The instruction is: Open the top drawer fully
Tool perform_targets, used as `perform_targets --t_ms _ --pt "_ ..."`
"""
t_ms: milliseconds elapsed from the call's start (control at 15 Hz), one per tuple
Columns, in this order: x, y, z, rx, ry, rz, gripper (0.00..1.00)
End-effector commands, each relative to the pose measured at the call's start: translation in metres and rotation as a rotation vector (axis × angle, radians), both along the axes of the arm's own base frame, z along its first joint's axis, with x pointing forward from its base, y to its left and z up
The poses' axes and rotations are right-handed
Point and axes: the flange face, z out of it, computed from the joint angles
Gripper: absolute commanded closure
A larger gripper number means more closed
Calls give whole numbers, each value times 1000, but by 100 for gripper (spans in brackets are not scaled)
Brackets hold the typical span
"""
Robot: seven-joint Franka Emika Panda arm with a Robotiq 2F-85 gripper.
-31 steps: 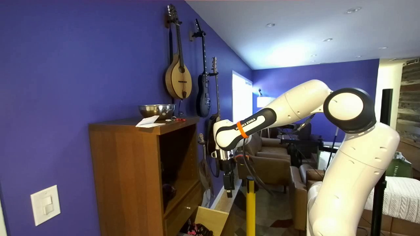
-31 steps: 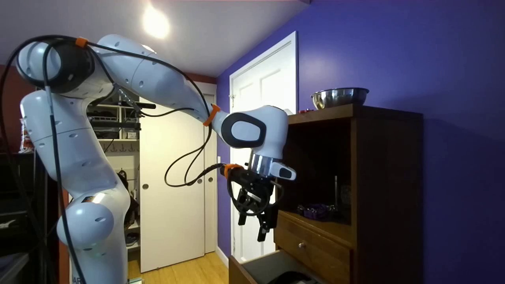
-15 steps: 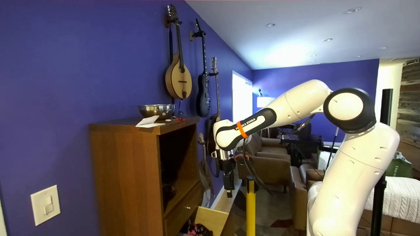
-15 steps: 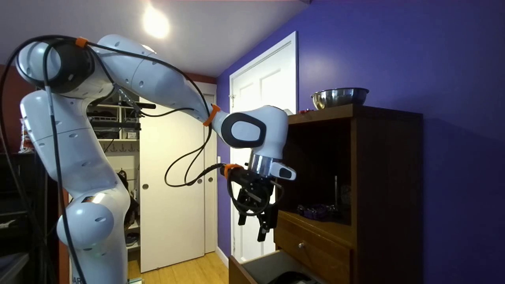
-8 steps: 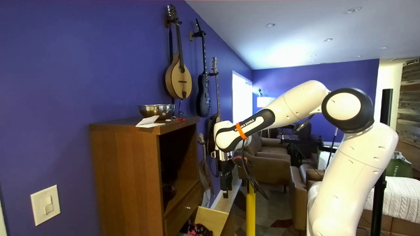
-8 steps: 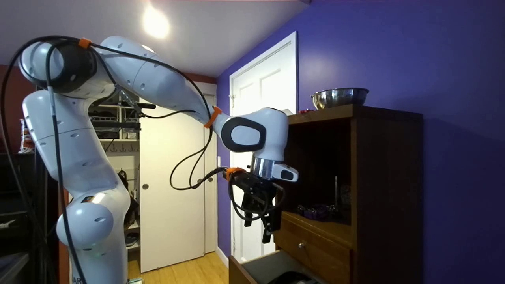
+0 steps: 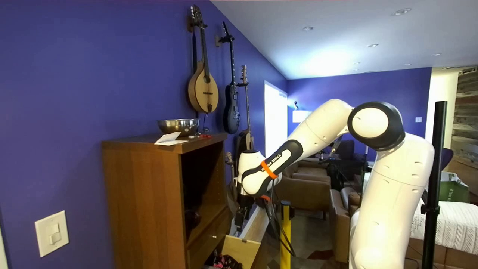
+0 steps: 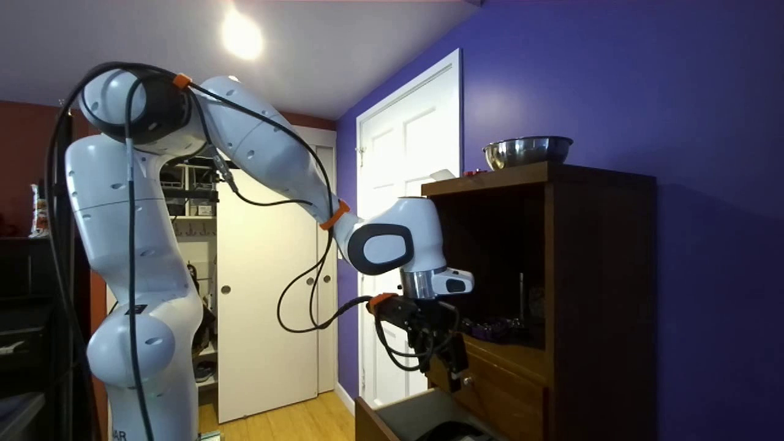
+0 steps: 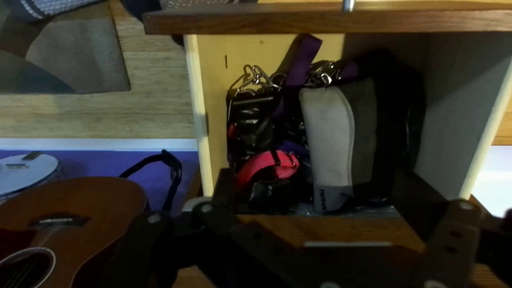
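Gripper (image 8: pixel 439 375) spread wide and holding nothing, I have the robot's one arm (image 8: pixel 269 147) just out from the brown cabinet (image 7: pixel 145 198), its fingers (image 9: pixel 225 188) pointing down with a lean toward the wood. Closed, the top drawer (image 8: pixel 505 398) lies inward of the tips, above a second drawer (image 9: pixel 280 22) standing pulled out (that one is not my assignment). In an exterior view the top drawer's knob (image 7: pixel 214 236) sits near the gripper but apart from it; whether the two are level I cannot tell. Knob facing outward, the drawer's front runs long from side to side, roughly in line with the fingers' spread, so I judge the coming reach inward and the pull straight out.
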Motion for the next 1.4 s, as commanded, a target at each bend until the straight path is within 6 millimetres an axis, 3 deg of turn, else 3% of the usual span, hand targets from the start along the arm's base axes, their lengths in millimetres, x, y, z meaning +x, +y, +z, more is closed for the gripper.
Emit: perform_targets --t_ms 0,133,200,400,867,933,1067,1333 --pt "14 19 -4 -48 1 26 0" --pt "16 41 -6 13 47 75 0" --pt "10 28 -6 -15 20 45 0" --pt "13 43 -8 -3 37 69 0" --pt "43 62 -27 4 -44 -25 0" --pt "46 62 -31 0 -48 -37 3" --pt "54 60 -34 5 -60 -51 23" --pt "71 58 -40 -2 -74 -41 52"
